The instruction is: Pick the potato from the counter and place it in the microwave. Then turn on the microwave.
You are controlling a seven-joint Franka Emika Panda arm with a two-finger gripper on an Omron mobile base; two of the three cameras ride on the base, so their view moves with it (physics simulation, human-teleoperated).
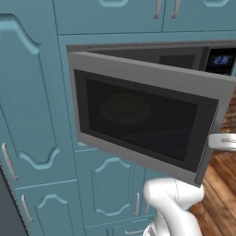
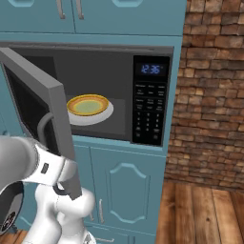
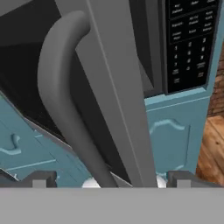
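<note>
The microwave is built into teal cabinets, and its dark glass door is swung open to the left. A yellow-green plate rests on the white turntable inside. The black keypad with its blue display sits on the right. My gripper is open, with its fingertips far apart on either side of the lower end of the curved door handle and not pressing it. The potato is out of view.
Teal cabinet doors surround the microwave above, below and to the left. A brick wall stands to the right over a wooden floor. The open door juts out towards my arm.
</note>
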